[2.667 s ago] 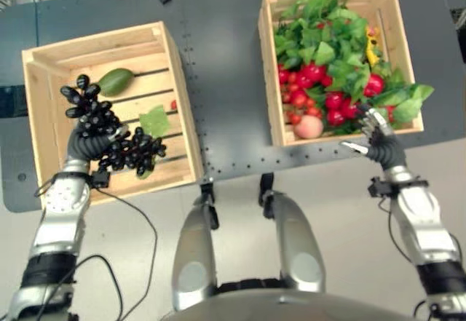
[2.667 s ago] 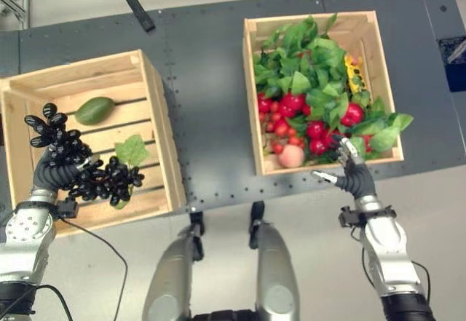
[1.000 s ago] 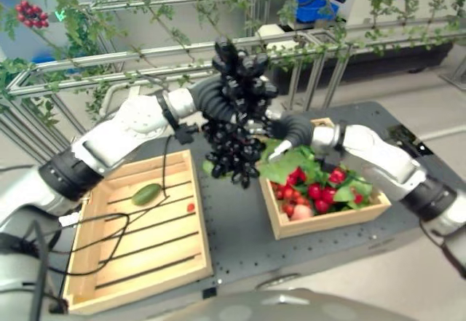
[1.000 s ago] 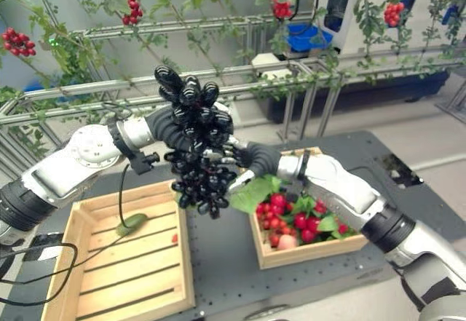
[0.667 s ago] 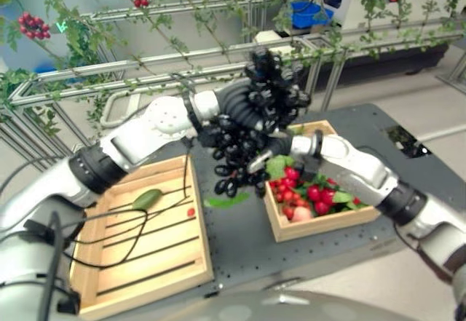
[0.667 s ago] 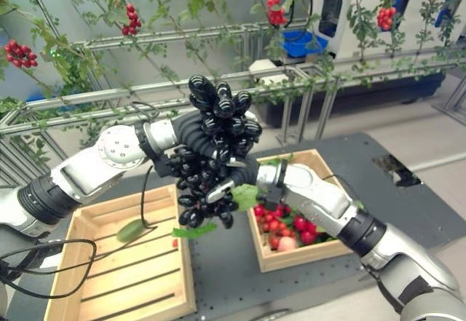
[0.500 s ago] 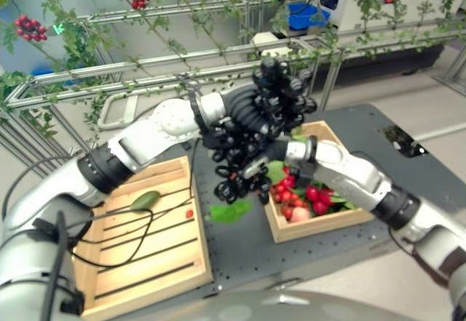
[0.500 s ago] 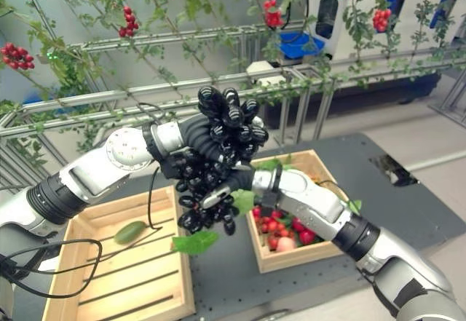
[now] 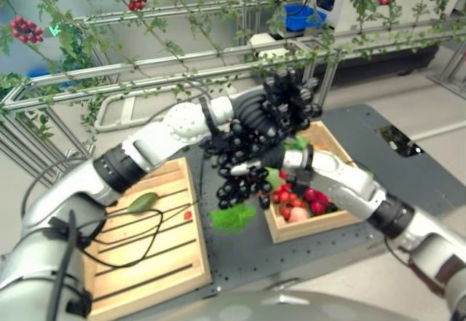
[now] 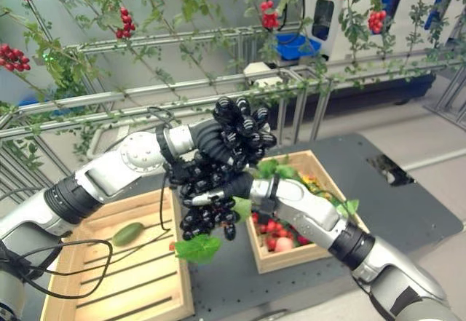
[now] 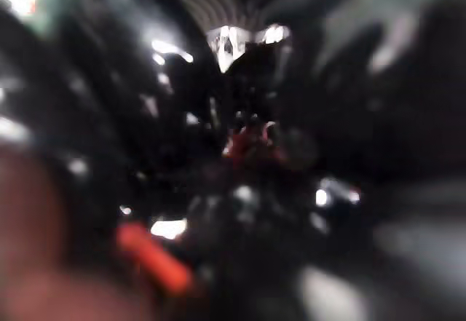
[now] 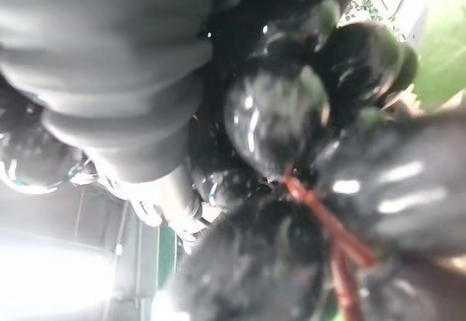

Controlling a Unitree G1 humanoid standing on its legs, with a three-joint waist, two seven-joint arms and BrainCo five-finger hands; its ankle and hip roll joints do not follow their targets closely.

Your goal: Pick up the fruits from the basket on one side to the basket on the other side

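Both hands (image 10: 218, 153) — around grapes (image 10: 207, 215)

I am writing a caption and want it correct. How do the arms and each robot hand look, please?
Both arms have silver-grey shells with black ribbed bands at the joints. The left robot hand and the right robot hand are each wrapped in a dark ribbed cover at the wrist. A thin black cable hangs from the left arm.

light: bright, even; eye views: sharp; wrist views: left dark, heavily blurred, right brighter, clearer, glare spots in both
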